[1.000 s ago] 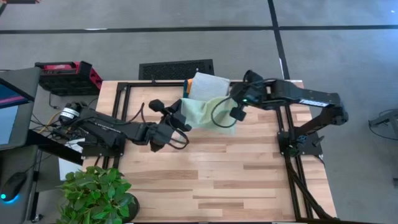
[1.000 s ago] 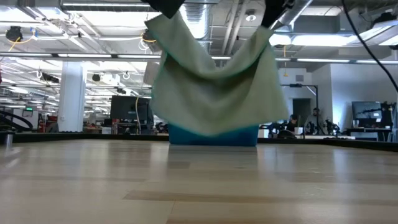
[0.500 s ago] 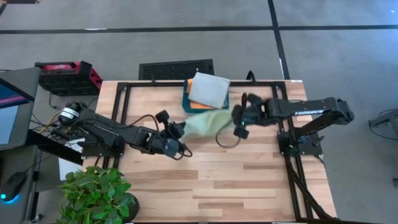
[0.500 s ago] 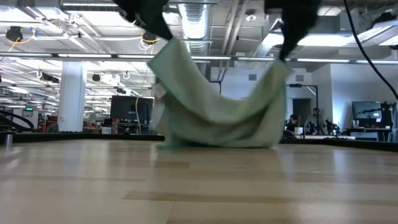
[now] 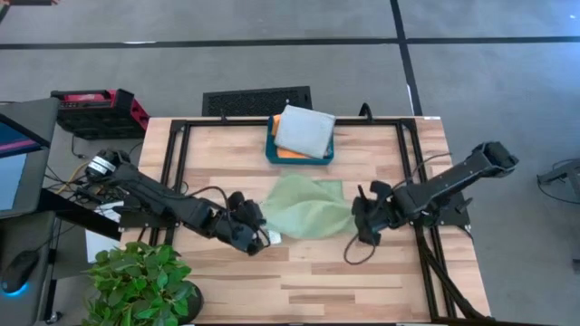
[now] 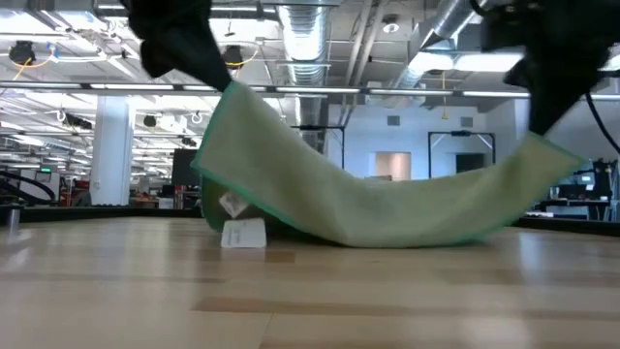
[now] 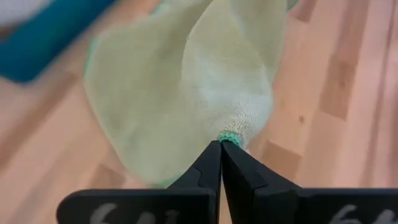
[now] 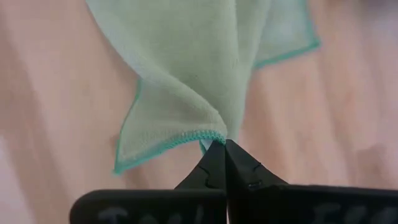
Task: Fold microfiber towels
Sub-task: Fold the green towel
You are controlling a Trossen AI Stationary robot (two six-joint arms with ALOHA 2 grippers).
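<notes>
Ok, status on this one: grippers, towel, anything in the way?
Left gripper and right gripper both shut on green towel corners. Towel sags between them, middle on table. Tray behind, apart; nothing in the way.

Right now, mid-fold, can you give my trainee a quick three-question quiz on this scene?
1. True or false: both grippers are shut on the green towel.
2. Where does the grey towel lie? A) in the teal tray B) on the bare table C) in a gripper
3. The towel's middle sags onto the ______.

Key: 1 true, the left gripper and right gripper each pinch an edge; 2 A; 3 table.
</notes>
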